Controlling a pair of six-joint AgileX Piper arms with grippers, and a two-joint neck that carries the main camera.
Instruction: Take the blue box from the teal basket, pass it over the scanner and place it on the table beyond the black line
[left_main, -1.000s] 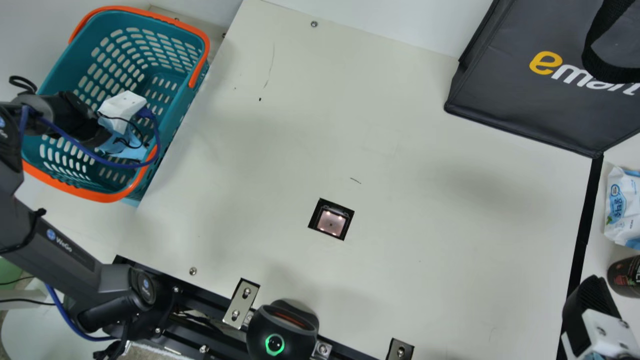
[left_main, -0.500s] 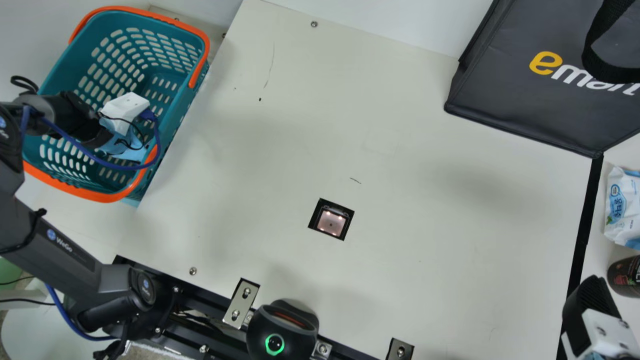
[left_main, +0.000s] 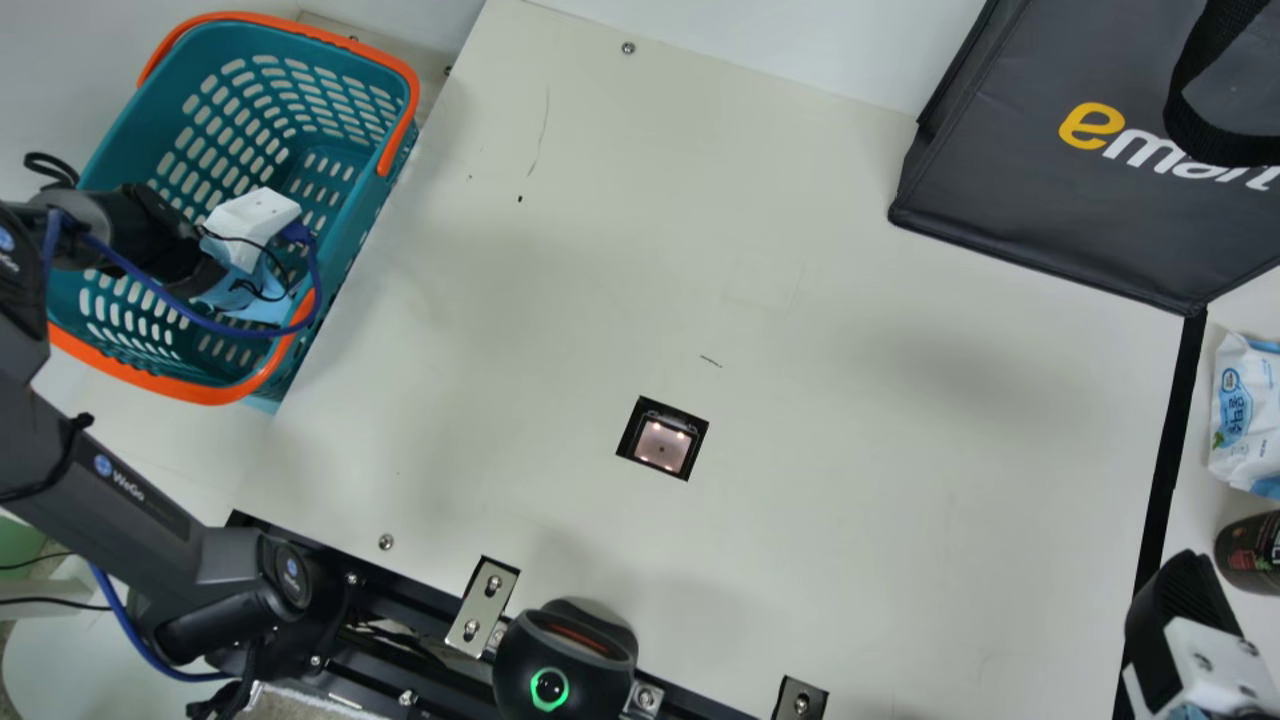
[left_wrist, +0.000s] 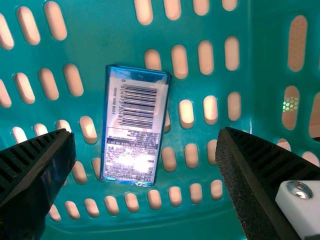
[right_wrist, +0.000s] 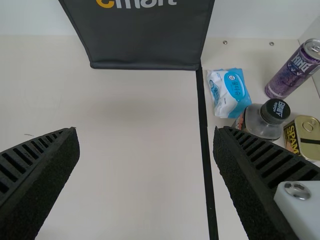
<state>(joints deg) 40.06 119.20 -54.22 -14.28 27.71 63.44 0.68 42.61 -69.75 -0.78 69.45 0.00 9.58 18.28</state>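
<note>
At the upper left of the main view, the teal basket (left_main: 355, 215) stands beside the bench (left_main: 850, 450), with orange handles around its top. The left gripper (left_main: 250, 220) reaches down inside it. In the left wrist view the blue box (left_wrist: 132, 125) lies on the slotted basket floor, left of the middle of the frame, long and narrow, slightly aslant, with its barcode side up. The left jaws are apart, one at each side of the frame, with nothing between them touching either one. At the upper right of the main view is a black bag (left_main: 1040, 190); what it contains is hidden. The scanner (left_main: 661, 445) sits in a square opening in the bench, just below the middle of the frame. The right gripper (left_main: 1200, 640) is at the lower right, near the black line (left_main: 1165, 470), its jaws apart over the bench. Beyond the line, at the right of the right wrist view, are a wipes pack (right_wrist: 230, 92), a dark-lidded jar (right_wrist: 262, 120), a purple can (right_wrist: 295, 70) and a yellow tin (right_wrist: 302, 137).
</note>
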